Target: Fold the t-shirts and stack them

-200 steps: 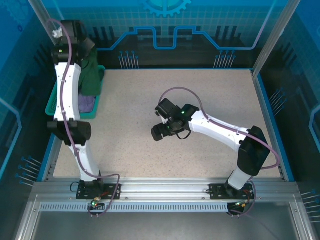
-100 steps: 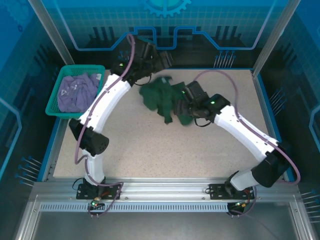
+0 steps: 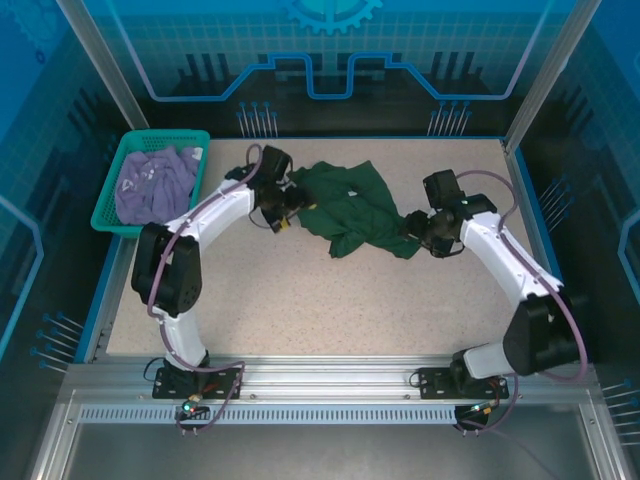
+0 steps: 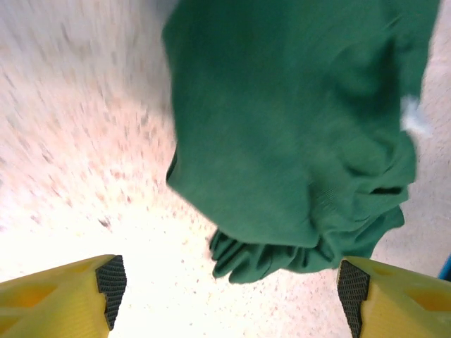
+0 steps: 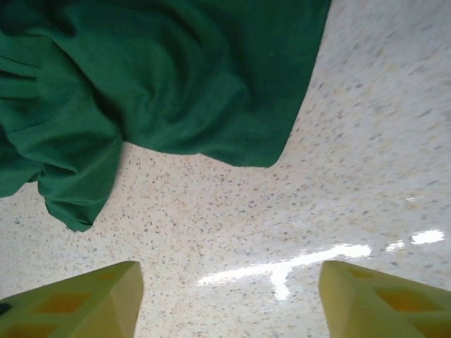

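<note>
A dark green t-shirt (image 3: 350, 205) lies crumpled on the speckled table at the back middle. My left gripper (image 3: 283, 212) sits at its left edge, jaws wide apart, open, with only a bunched fold of the green t-shirt (image 4: 282, 141) ahead of the fingers. My right gripper (image 3: 418, 240) is at the shirt's right end, open over bare table, the green t-shirt (image 5: 162, 77) lying beyond its fingertips. A lavender t-shirt (image 3: 150, 182) is heaped in the teal basket (image 3: 112, 222) at the left.
The basket stands against the table's left edge. Blue enclosure walls (image 3: 560, 210) ring the table. Bare tabletop (image 3: 330, 300) spreads between the shirt and the arm bases.
The green shirt came out of the basket, crossed to the middle and now lies on the table. Both grippers have moved to its two ends, and the left one has let go.
</note>
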You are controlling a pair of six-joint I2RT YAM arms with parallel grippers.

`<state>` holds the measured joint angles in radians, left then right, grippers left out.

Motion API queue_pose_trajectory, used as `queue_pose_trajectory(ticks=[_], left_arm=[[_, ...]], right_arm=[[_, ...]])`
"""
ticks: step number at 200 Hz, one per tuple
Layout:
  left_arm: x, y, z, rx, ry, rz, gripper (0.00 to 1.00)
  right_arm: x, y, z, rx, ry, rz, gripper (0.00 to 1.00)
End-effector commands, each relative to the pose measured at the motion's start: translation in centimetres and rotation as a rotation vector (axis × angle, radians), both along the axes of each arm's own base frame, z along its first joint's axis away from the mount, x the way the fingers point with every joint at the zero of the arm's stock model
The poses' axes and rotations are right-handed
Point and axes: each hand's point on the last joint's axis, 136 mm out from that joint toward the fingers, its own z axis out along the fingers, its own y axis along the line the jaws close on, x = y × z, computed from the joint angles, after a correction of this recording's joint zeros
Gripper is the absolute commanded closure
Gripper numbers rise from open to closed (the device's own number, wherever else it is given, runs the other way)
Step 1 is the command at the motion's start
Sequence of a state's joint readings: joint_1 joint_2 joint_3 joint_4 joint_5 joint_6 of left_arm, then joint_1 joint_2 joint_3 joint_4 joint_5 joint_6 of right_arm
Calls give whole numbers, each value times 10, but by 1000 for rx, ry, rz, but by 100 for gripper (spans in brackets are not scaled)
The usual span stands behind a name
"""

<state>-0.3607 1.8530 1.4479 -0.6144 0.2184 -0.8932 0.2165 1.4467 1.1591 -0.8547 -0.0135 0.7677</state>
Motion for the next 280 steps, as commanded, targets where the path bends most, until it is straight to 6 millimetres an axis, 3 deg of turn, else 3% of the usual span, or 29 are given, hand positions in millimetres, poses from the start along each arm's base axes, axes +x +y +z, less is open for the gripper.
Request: queue_pose_trajectory(ticks=[1,21,40,61,85,110,127,154,172,197,209,241,280], left_arm=[[-6,-38,10,-235,18,8,20],[-13,-58,4,-282,44,-12,23],[-29,-84,-9,-274,80,-74,23],[-43,-102,-28,-279,145,-100,27],[-44,-106,-36,-280,155,-103,25],[-44,-124,-47,-307,191,-152,24],[-44,-135,-56,-296,208,-168,32],[-35,-132,-67,-226,176,-146,43],[-31,-130,-71,-199,162,-147,65],[-27,-125,-72,-154,143,-176,91],[-23,-123,-65,-139,112,-189,100],[-10,-115,-24,-88,-21,-240,100],[4,-105,50,-58,-240,-306,100]], right_arm=[[7,11,-17,117,60,33,38],[16,-7,-36,66,109,-23,38],[11,-29,-58,27,203,-141,34],[19,-27,-73,90,199,-176,33],[29,-25,-88,91,221,-147,32],[38,-24,-100,96,229,-129,35],[41,-20,-109,113,238,-121,37],[43,-15,-121,137,260,-106,47],[45,-15,-126,141,264,-103,57],[51,-12,-125,154,254,-79,79],[52,-12,-123,155,254,-69,83],[57,-11,-104,154,203,-56,93],[62,-12,-66,146,102,-46,96]])
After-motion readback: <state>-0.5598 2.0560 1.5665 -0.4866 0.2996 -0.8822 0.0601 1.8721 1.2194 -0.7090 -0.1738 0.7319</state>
